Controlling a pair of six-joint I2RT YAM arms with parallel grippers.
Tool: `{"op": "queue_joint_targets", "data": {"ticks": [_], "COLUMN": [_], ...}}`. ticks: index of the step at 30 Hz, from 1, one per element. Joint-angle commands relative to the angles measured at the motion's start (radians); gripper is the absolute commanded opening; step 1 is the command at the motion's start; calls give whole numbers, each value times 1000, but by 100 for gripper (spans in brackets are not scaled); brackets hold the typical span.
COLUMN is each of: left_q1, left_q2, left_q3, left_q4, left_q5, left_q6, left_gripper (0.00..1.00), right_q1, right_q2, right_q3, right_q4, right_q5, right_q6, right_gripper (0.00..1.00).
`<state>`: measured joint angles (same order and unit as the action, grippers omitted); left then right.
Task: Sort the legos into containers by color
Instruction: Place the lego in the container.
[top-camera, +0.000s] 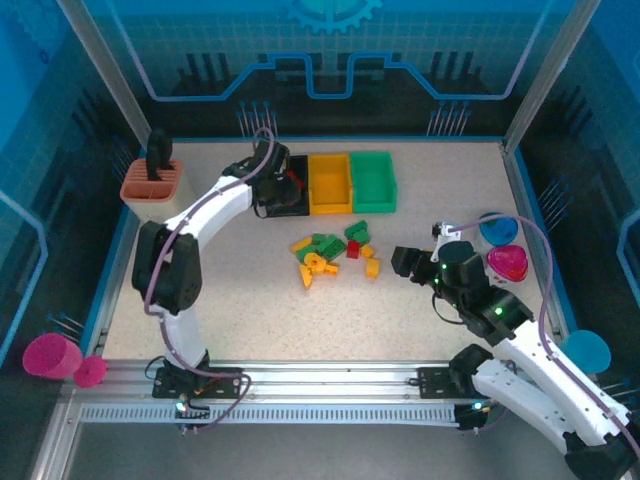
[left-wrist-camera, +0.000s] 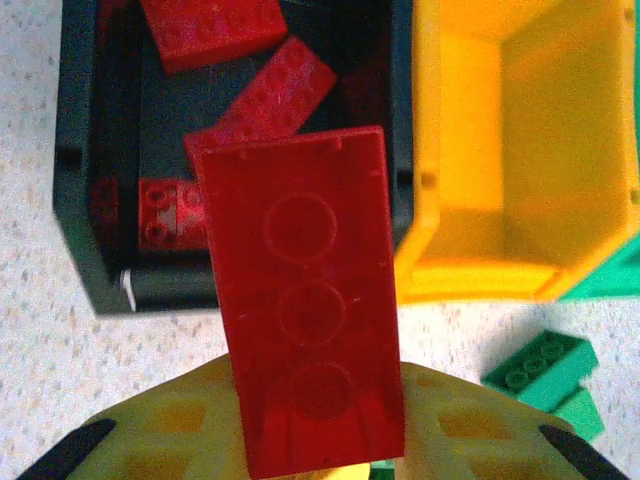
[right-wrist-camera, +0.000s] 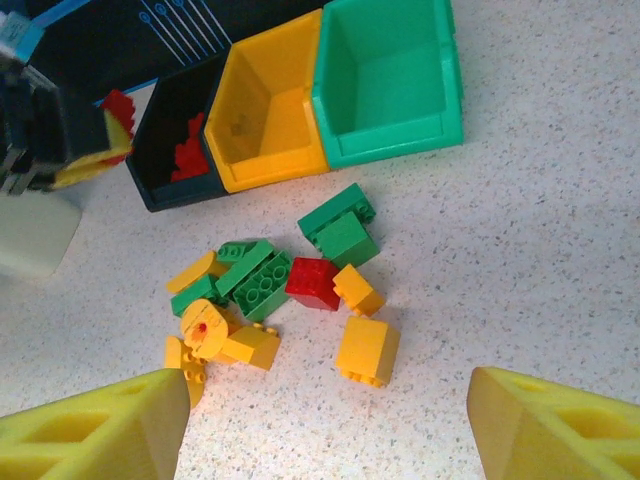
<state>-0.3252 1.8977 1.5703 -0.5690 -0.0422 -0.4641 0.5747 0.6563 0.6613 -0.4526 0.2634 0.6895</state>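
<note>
Table (top-camera: 250, 320): a pale speckled top, the largest item, with the bins on its far half and the loose pile around its middle. My left arm (top-camera: 190, 230): it reaches up and across so that my left gripper (left-wrist-camera: 320, 455) hangs above the black bin (left-wrist-camera: 75, 200), which I judge to be the place for red pieces. My right arm (top-camera: 540, 360): it sits back on its own side, with my right gripper (right-wrist-camera: 325, 430) spread wide and carrying nothing. It faces the loose pile from near by and is well placed, in my view, to take the next piece. Containers, three in a row, touching side to side: the black bin on the left holds several red bricks (left-wrist-camera: 275, 95). The yellow bin (right-wrist-camera: 275, 165) is in the middle and the green bin (right-wrist-camera: 390, 135) on the right, and I see no pieces in either. Their open tops face up so that a piece can simply be dropped in. Loose legos (right-wrist-camera: 270, 290): a small heap on the table just in front of the bins. It is mostly green and yellow-orange, jumbled and touching, with a yellow block (right-wrist-camera: 367, 350) lying a little apart on the near side. Held red brick (left-wrist-camera: 300, 300): it is long, with its hollow underside and round tubes turned to my wrist camera. My left fingers (left-wrist-camera: 150, 430) clamp one short end, and the free end reaches out over the bin's near wall and interior. I judge this the release step. The brick hangs slightly askew, so it could catch the wall nearest the yellow bin. Smallest entry: one red brick (right-wrist-camera: 312, 283) in the heap, touching green and yellow neighbours, not yet sorted.
</note>
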Motion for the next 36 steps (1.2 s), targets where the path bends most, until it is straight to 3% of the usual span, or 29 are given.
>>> {"op": "queue_joint_targets", "data": {"ticks": [1, 8, 18, 20, 22, 24, 29, 36], "left_q1": [21, 48, 46, 46, 46, 45, 41, 3], "left_q2": [75, 229, 246, 241, 226, 191, 40, -314], "left_q3": [120, 314, 304, 299, 294, 275, 194, -162], "left_q4": [-66, -157, -155, -154, -151, -141, -101, 104], "left_q5": [40, 84, 102, 107, 117, 115, 114, 114], "left_q6": [38, 48, 54, 56, 63, 70, 73, 49], "left_gripper": [33, 34, 39, 44, 55, 63, 64, 64], "right_q1": [-4, -1, -1, -1, -1, 1, 6, 35], "right_q2": [-23, -62, -70, -59, -46, -34, -6, 147], "right_q3": [-24, -37, -39, -38, -34, -34, -31, 44], "right_q4": [-20, -57, -70, -62, -54, -48, -37, -42], "right_q5": [-23, -15, -13, -19, -27, -32, -34, -22], "right_q6": [28, 33, 35, 34, 35, 35, 28, -34], "right_gripper": [75, 75, 75, 75, 75, 74, 74, 74]}}
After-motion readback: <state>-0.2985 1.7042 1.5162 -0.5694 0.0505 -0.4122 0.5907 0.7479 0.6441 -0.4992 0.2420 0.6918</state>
